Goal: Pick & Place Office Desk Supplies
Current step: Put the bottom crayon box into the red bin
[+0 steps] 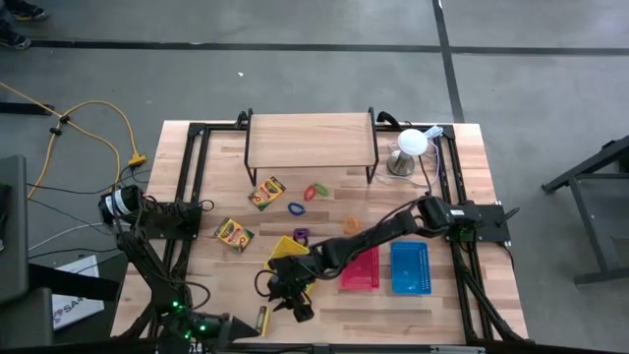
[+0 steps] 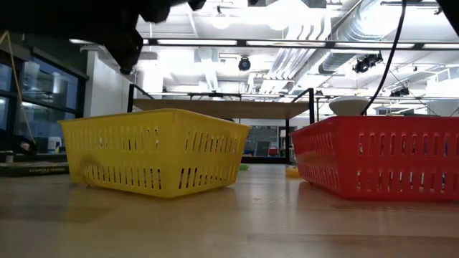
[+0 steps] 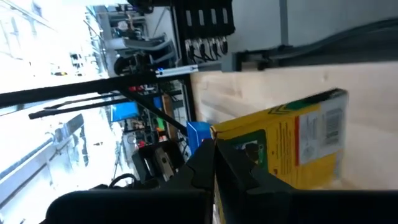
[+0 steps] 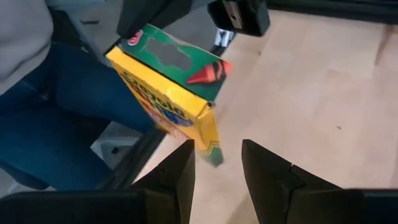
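High view, left to right: your left end effector point(image 1: 249, 335), fingers together on a crayon box point(image 1: 262, 319), sits at the desk's point(image 1: 462, 177) near edge. Just right of it hovers your right end effector point(image 1: 295, 305), fingers apart and empty. Its wrist view shows the box point(image 4: 171, 96) straight ahead, long axis slanting across the gap; this arm is the nearer receiver.
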You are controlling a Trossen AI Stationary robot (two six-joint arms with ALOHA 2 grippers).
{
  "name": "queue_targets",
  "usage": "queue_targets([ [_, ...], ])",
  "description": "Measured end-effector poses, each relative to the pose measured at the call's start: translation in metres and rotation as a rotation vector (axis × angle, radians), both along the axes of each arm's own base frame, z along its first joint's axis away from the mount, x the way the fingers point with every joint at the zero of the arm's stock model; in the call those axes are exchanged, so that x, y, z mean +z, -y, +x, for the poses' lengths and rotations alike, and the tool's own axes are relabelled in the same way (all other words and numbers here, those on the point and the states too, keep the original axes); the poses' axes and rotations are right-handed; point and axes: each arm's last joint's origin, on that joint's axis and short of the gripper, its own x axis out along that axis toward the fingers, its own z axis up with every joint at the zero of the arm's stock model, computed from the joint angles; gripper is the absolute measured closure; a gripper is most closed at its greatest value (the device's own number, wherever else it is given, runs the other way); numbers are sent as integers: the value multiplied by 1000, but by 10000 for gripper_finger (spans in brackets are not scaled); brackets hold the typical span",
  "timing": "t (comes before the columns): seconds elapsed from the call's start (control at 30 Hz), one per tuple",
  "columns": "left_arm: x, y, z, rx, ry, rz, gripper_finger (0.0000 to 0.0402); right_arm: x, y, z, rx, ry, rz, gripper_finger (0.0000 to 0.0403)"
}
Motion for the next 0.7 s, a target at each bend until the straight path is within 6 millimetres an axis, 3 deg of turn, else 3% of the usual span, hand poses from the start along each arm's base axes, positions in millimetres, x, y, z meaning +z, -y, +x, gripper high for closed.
queue_targets([
  [0.7,3,-4,9,14,23,29,401,6,-6,1,103,77,28,282],
])
